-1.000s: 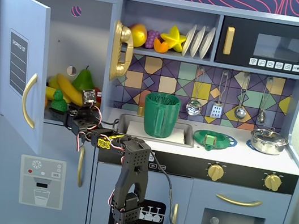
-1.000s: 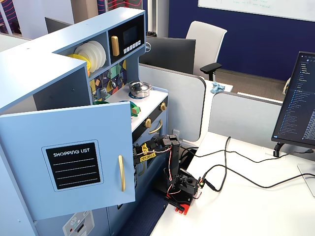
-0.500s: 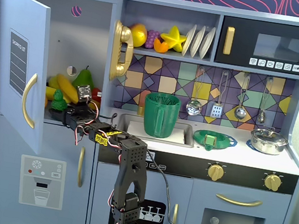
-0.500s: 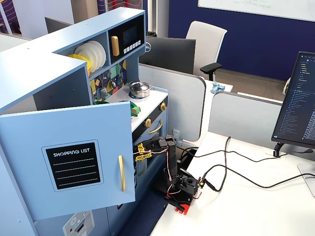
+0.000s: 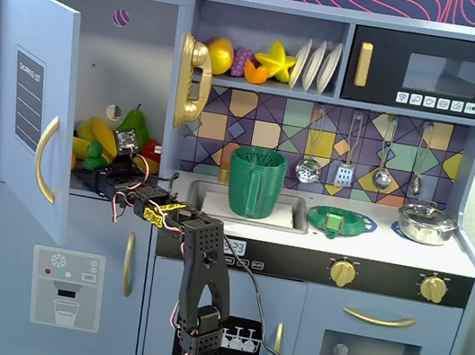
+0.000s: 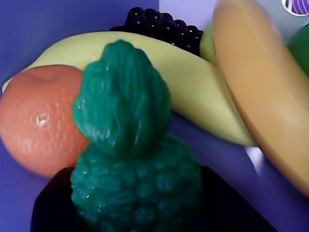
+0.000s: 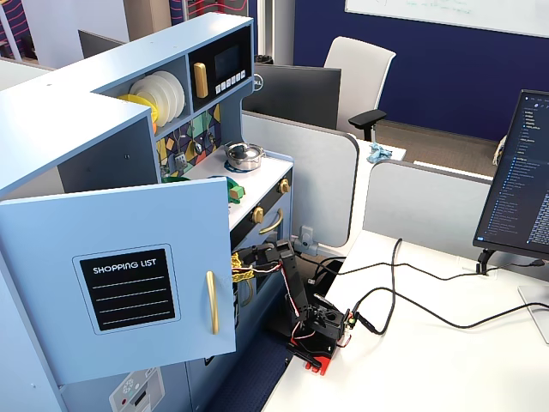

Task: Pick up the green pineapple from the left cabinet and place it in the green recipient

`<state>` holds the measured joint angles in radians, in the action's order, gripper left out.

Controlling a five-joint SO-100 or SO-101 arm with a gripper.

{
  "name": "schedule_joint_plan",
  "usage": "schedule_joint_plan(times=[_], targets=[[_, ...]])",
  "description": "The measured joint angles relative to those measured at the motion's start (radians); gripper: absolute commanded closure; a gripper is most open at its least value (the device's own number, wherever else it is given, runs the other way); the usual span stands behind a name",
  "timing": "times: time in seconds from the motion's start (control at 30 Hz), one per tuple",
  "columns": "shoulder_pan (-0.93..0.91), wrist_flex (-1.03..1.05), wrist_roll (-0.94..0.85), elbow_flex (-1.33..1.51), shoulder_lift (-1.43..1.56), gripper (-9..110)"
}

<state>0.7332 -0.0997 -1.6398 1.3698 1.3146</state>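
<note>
The green pineapple (image 6: 135,159) fills the wrist view, bumpy body low and leafy crown pointing up. My gripper (image 6: 137,193) has a dark jaw pressed against each side of its body, shut on it. In a fixed view the gripper (image 5: 92,173) reaches into the left cabinet, whose door (image 5: 27,97) stands open, and the pineapple (image 5: 94,152) shows as a small green shape among the fruit. The green recipient (image 5: 255,182), a tall ribbed jug, stands in the sink to the right of the cabinet. The open door (image 7: 129,283) hides the gripper in the other fixed view.
An orange (image 6: 34,121) lies just left of the pineapple, a yellow banana (image 6: 203,92) behind it, a larger orange-yellow banana (image 6: 260,92) at right and dark grapes (image 6: 159,24) at the back. A pear (image 5: 135,121) stands in the cabinet. A green dish (image 5: 340,221) and a pot (image 5: 426,223) sit on the counter.
</note>
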Motion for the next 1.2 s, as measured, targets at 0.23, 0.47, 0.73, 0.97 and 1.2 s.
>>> schedule_joint_plan(times=[0.23,0.47,0.73,0.97,1.2], targets=[[0.0,0.112,-0.02,-0.112,-0.046,101],[-0.009,0.169,-0.123,-0.021,0.092,101],[0.005,0.278,-0.302,0.259,0.594,101],[-0.083,0.411,-0.284,0.337,0.925,101],[-0.249,0.535,-0.17,0.305,1.109,101]])
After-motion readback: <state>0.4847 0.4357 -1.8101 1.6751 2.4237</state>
